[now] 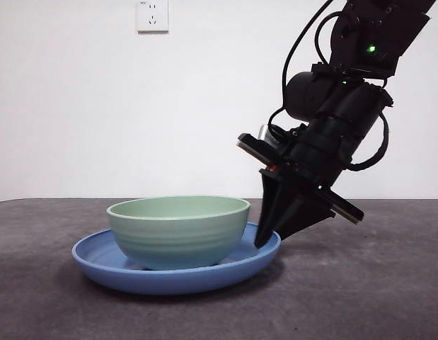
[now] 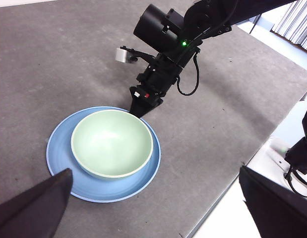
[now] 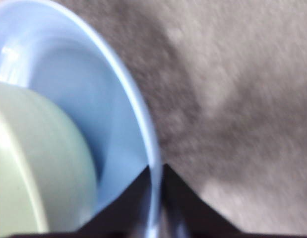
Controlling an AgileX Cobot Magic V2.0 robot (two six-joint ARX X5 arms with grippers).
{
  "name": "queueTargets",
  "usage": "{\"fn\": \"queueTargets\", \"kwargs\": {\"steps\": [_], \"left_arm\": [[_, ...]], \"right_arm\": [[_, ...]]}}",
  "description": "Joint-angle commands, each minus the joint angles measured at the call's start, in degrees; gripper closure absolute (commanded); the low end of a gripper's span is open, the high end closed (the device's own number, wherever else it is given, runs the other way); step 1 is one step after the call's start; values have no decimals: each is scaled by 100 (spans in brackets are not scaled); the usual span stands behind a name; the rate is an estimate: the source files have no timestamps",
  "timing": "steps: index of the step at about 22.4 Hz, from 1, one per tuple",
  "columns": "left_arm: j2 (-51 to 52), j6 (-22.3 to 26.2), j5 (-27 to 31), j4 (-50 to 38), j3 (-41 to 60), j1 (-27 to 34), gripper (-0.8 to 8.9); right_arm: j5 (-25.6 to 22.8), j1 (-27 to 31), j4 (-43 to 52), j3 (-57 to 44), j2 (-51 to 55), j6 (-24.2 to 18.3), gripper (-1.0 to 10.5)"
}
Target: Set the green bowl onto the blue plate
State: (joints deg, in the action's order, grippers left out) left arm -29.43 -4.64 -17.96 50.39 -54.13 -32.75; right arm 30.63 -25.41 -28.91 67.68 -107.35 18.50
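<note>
Jaws of the right gripper (image 3: 155,173) were pinched on the rim of the blue plate (image 1: 98,265), on which the green bowl (image 1: 177,230) already sat; placing appeared complete, so next it should release and lift clear, the left gripper (image 2: 153,208) waiting wide apart.

The blue plate (image 1: 105,265) is looking smooth and glossy, like glazed ceramic or hard plastic. The green bowl (image 1: 180,237) is showing a softer sheen with faint ridges. The table (image 1: 374,297) is looking matt, grey and slightly rough, and the right gripper (image 1: 264,237) matt black.
</note>
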Motion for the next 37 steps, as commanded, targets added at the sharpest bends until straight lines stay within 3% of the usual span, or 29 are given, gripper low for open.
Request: {"fn": "queueTargets", "kwargs": {"steps": [1, 4, 7, 11, 13, 18, 25, 29, 37], "left_arm": [[-15, -37, -11, -70, -66, -26, 257], [-15, -37, -11, -70, -66, -26, 257], [-15, -37, -11, -70, -66, -26, 257], [-15, -37, -11, -70, -66, -26, 257], [-15, -37, -11, -70, -66, -26, 257], [-15, -37, -11, -70, -66, -26, 257], [-15, -37, -11, -72, -66, -26, 257], [-15, -37, -11, -74, -66, -26, 257], [-15, -37, -11, -72, -66, -26, 257]], "right_arm": [[39, -26, 81, 133, -85, 37, 727], [17, -13, 72, 160, 11, 17, 717], [-304, 13, -37, 258, 393, -72, 717], [-831, 46, -389, 315, 1381, -337, 715], [-868, 55, -726, 315, 2006, -546, 712], [-957, 28, -1493, 315, 3375, -741, 527], [-1576, -46, -2221, 238, 4437, -896, 494], [-1593, -46, -2441, 83, 4977, -894, 434], [-1589, -175, -2573, -455, 5908, -944, 419]]}}
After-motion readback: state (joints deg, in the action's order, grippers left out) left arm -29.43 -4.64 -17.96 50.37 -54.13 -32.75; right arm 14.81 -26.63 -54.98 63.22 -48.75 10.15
